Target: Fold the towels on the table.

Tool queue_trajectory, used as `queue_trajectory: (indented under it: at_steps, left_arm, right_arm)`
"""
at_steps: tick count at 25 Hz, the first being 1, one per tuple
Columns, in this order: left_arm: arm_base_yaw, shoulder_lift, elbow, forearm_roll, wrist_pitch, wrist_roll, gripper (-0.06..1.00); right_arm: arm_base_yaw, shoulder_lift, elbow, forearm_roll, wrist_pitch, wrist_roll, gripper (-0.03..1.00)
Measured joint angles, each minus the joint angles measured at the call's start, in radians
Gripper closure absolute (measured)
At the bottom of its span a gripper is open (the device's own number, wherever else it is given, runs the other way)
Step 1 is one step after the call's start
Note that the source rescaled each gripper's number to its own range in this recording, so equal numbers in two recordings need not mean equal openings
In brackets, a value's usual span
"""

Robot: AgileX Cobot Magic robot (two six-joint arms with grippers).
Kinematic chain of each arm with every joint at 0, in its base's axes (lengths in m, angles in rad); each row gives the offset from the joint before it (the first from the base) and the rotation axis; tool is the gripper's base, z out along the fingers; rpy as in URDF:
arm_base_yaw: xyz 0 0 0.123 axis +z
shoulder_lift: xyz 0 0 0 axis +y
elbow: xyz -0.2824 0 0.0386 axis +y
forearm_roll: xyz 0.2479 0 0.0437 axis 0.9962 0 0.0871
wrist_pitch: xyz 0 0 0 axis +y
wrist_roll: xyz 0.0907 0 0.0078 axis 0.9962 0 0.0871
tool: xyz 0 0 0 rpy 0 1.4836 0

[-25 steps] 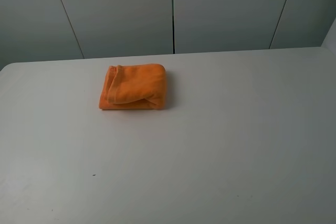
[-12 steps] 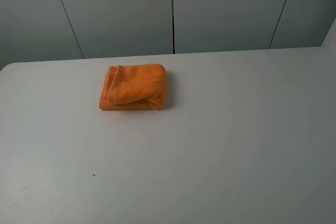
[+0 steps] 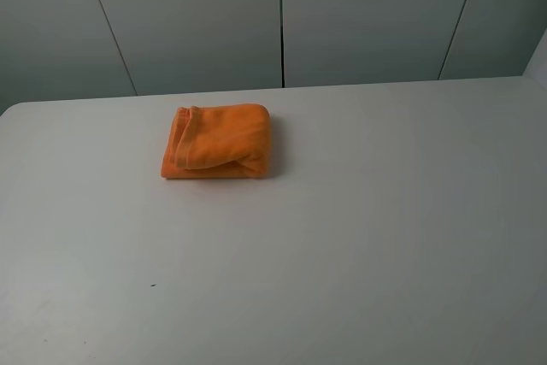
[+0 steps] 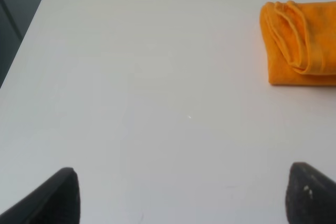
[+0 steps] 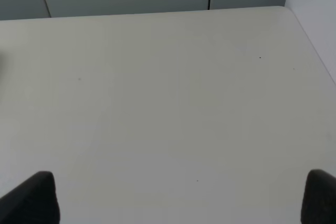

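lying folded on table [image 3: 359,237]: orange towel [image 3: 218,142]; both grippers apart.

The white table [image 3: 359,237] carries one folded orange towel [image 3: 218,141], lying toward its far-left part.

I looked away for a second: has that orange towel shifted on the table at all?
No. The orange towel lies folded in the same spot, just as far from the table back edge as before.
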Motion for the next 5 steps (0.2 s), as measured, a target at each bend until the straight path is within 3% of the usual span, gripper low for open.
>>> queue_trajectory:
  at_steps: [5]
  left_arm:
    - [0.000, 0.000, 0.000, 0.000, 0.000, 0.000, -0.06]
  right_arm:
    - [0.000, 0.000, 0.000, 0.000, 0.000, 0.000, -0.03]
